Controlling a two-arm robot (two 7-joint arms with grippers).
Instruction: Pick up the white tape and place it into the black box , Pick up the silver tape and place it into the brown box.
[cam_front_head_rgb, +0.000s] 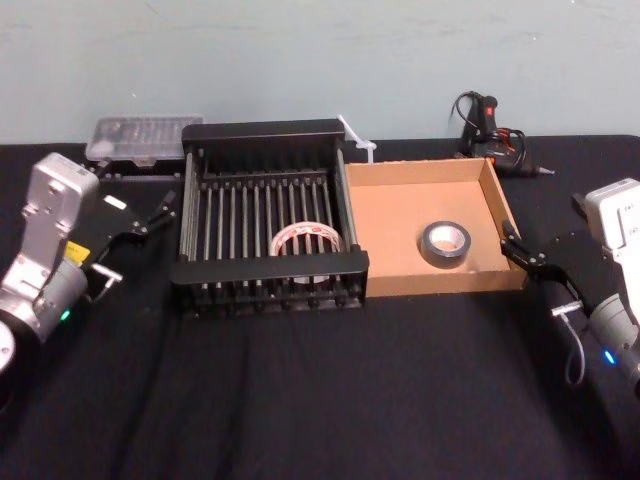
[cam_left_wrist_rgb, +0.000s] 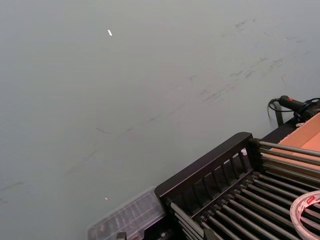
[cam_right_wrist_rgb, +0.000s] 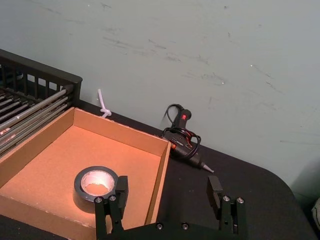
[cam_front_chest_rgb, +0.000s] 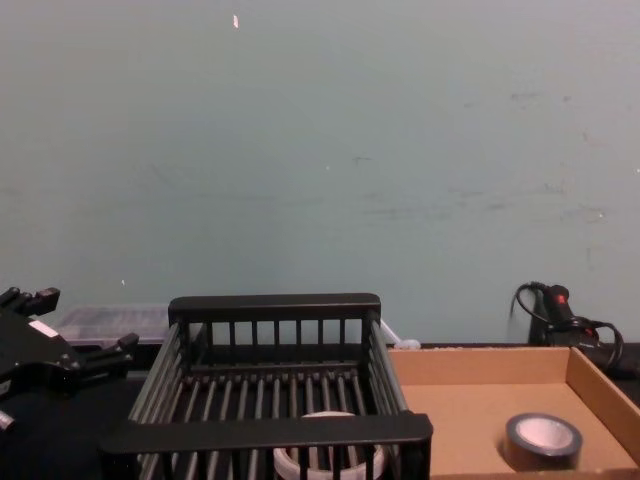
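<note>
On your left, the left gripper (cam_front_head_rgb: 158, 213) hangs just outside the black box (cam_front_head_rgb: 268, 268), fingers apart and holding nothing. From where it sits, you can judge it is clear of the crate's wall rather than lined up for a grasp. Behind it a clear plastic case (cam_front_head_rgb: 143, 137) lies against the wall.

The white tape (cam_front_head_rgb: 305, 240) lies flat on the slatted floor of the black box, towards the near right corner, so that half of the task looks done. Just beside it, touching the crate, the brown box (cam_front_head_rgb: 395, 235) holds the silver tape (cam_front_head_rgb: 445, 245), flat on its floor near the right wall. That half looks done too.

The right gripper (cam_right_wrist_rgb: 167, 187) hovers at the tray's near right corner, fingers spread and empty, straddling nothing. A glue gun (cam_front_head_rgb: 490, 125) lies behind the tray.

Everything rests on a black cloth table (cam_front_head_rgb: 320, 400) before a pale, scuffed wall (cam_front_head_rgb: 300, 60).
</note>
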